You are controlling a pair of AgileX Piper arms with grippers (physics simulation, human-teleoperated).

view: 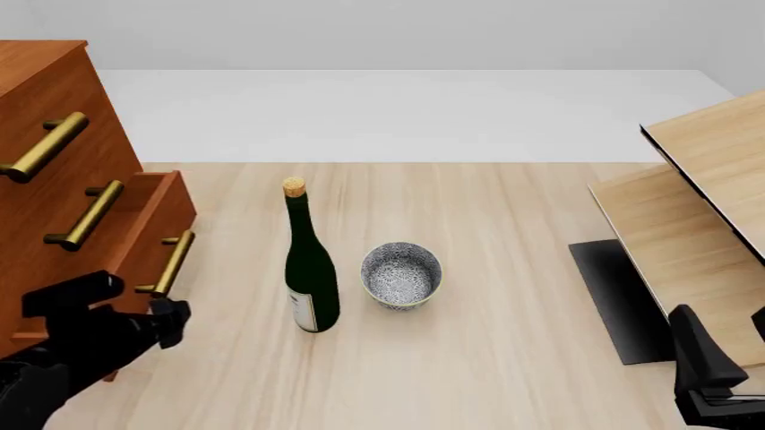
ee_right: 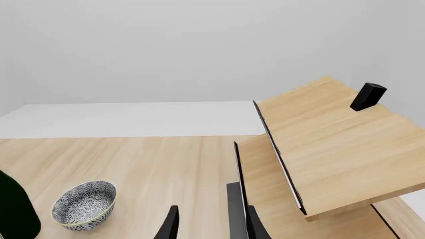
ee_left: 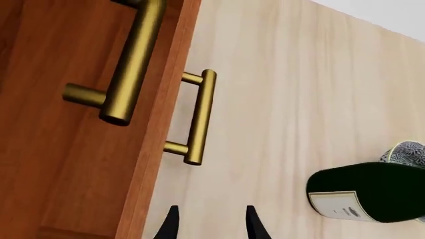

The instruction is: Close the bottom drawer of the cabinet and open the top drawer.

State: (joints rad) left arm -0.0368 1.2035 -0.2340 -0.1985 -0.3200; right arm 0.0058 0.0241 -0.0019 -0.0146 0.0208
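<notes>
At the left edge of the front view stands the cabinet (view: 48, 116), its bottom drawer (view: 161, 224) pulled out at lower left and its top drawer (view: 30, 125) flush above. The left gripper (view: 167, 321) waits just below the bottom handle, fingers apart, seemingly lined up to push. Centre holds a bottle (view: 308, 269) and bowl (view: 402, 275). At lower right, the right gripper (ee_right: 209, 221) idles with fingers apart.
</notes>
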